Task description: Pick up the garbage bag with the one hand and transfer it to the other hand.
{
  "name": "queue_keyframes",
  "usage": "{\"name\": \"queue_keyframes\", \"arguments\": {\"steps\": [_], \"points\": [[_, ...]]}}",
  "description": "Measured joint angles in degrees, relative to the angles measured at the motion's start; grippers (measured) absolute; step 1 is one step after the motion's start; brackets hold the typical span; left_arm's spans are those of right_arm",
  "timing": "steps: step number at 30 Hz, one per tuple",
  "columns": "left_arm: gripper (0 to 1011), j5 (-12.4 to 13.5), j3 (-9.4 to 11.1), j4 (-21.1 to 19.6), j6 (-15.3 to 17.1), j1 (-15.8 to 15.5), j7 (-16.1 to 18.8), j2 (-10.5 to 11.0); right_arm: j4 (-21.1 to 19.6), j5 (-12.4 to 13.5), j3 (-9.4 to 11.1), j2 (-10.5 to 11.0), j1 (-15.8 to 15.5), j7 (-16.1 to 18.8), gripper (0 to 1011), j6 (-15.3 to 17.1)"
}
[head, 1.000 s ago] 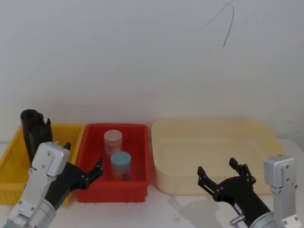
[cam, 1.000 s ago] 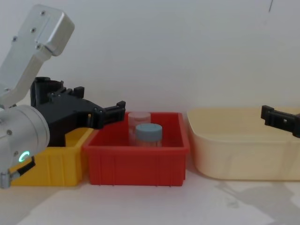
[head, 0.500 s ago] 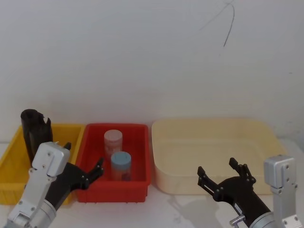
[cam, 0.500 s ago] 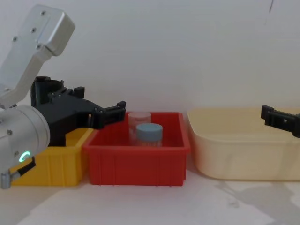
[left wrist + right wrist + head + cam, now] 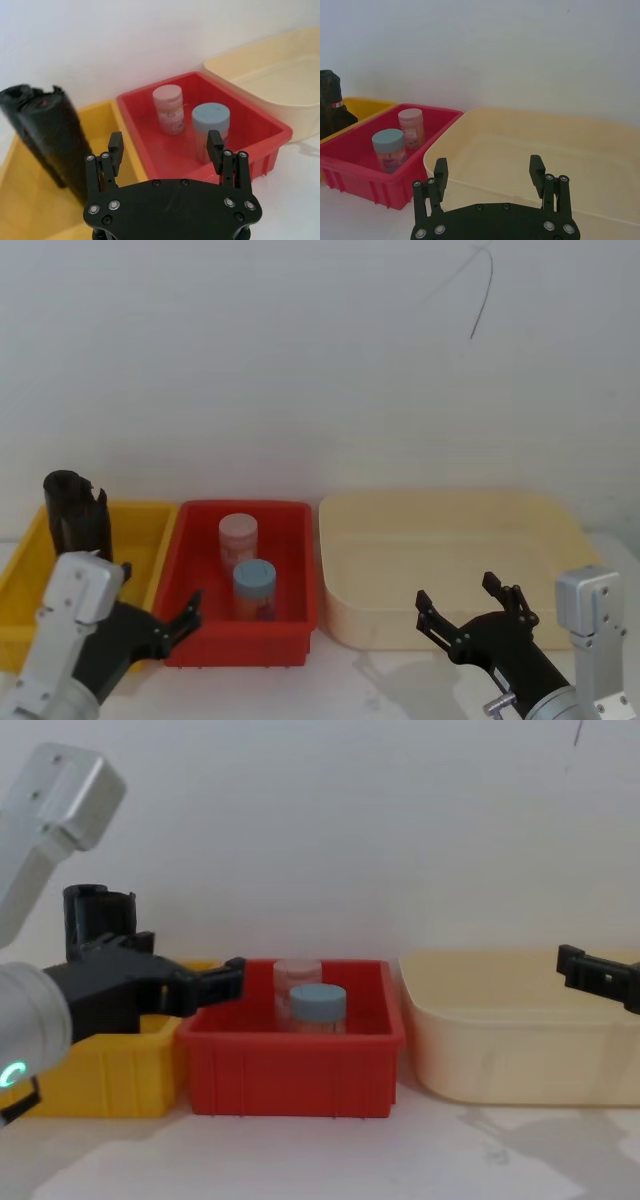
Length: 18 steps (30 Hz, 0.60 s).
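Note the garbage bag (image 5: 64, 508) in the back-left corner of the yellow bin (image 5: 20, 590), at the 9 o'clock end of the row of bins, long axis upright, top well above the bin wall; note a second black roll (image 5: 96, 515) hard against it on the 3 o'clock side, toward the red bin (image 5: 290, 540). Place the left gripper (image 5: 165, 144) low at the near edge, in front of the yellow bin and the red bin's near-left corner, fingers spread wide, holding nothing; read its opening as aimed about 1 o'clock, at the pink-lidded jar (image 5: 254, 585), not at the bag. Put the bag at roughly 10 to 11 o'clock from that gripper, near but apart, beyond the bin's near wall. Place the right gripper (image 5: 488, 166) in front of the cream tub (image 5: 450, 550), likewise wide and empty, well apart from the bag, red bin in between; judge the left arm far the nearer, so the pick falls to it. Expect a turn of the wrist toward 10 o'clock and a reach over the wall, fingers either side of the cylinder above the rim; watch for the neighbouring roll caught in the same grasp.
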Motion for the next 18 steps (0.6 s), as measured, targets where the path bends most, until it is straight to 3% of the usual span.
{"name": "queue_keyframes", "arguments": {"steps": [7, 18], "points": [[1000, -2.80, -3.57, -2.32, 1.94, 2.83, 0.27, 0.88, 0.00, 0.00, 0.00, 0.00, 0.00, 0.00, 1001, 0.00], [1000, -5.83, -7.61, -1.99, 4.10, 3.04, 0.19, 1.23, 0.00, 0.00, 0.00, 0.00, 0.00, 0.00, 1001, 0.00]]}}
